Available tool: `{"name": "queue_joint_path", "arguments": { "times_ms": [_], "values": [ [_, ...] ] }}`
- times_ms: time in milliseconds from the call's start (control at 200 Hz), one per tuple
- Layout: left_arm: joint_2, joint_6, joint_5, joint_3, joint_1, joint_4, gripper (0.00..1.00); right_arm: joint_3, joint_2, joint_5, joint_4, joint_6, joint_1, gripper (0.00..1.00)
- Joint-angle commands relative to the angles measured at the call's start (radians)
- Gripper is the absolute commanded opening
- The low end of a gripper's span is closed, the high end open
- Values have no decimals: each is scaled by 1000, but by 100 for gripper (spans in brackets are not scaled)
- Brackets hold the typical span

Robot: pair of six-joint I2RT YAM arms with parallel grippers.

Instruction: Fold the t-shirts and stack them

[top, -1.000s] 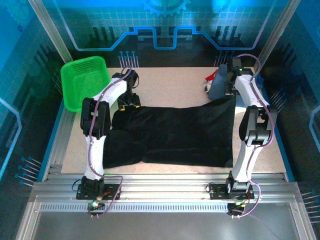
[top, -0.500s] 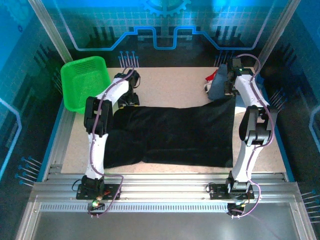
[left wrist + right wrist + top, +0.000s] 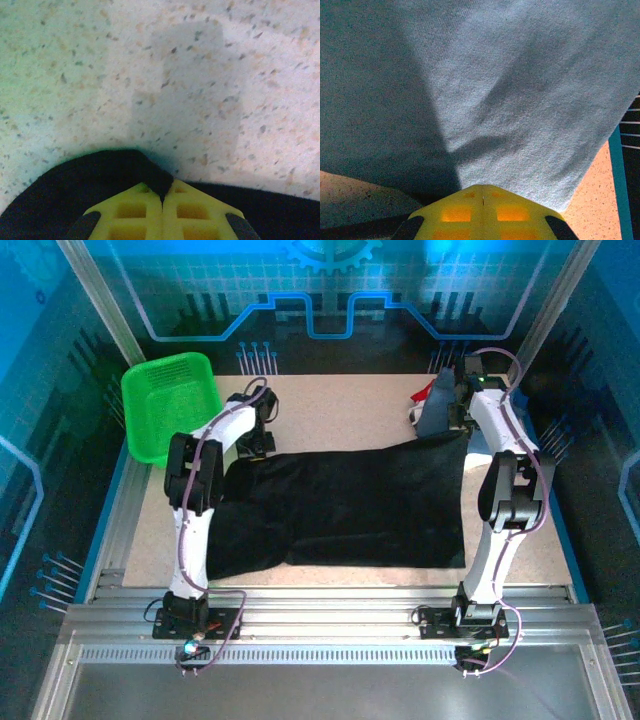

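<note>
Your left gripper (image 3: 258,438) sits just right of the green mesh basket (image 3: 150,430), at the corner of the black t-shirt (image 3: 350,505) closest to that basket. In the left wrist view its yellow fingers (image 3: 135,212) are pressed together with a peak of black cloth pinched in the seam between them. The right gripper (image 3: 462,428) is well across the table (image 3: 340,405) from the basket, at the shirt's other far corner. Its fingers also meet with no gap. Black cloth shows right at their tip, so I judge it clamped on that corner too. Just beyond it lies the folded slate-blue t-shirt (image 3: 495,75).

Over the last second you have dragged the shirt a little away from the arm bases. Its near hem has crept up the table, but its basket-side edge is about where it was. The left gripper has come down and closed on the cloth. The cloth now looks fairly taut and flat between the two held corners, though its basket-side near corner is rumpled.

That suggests the spreading step is close to done and no fold has been made yet. Watch the right corner: it is nearly touching the slate-blue t-shirt, and further dragging could disturb it.
</note>
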Motion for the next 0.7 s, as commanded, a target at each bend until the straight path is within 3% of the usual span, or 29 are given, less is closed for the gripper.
{"name": "queue_joint_path", "arguments": {
  "times_ms": [0,255,390,605,695],
  "values": [
    [-163,3,4,-81,-4,58,0,-5,-15,2,-19,25,5,0],
    [-422,-18,-23,-324,-65,142,0,-104,-83,-18,-7,70,-9,0],
    [-545,-62,-54,-487,-147,147,0,-177,-125,-20,-9,89,-9,0],
    [-706,-358,-36,-766,-252,50,0,-316,-195,-34,-20,159,-9,0],
    [-734,-431,23,-839,-302,54,2,-365,-212,-40,-29,190,-12,0]
  ]
}}
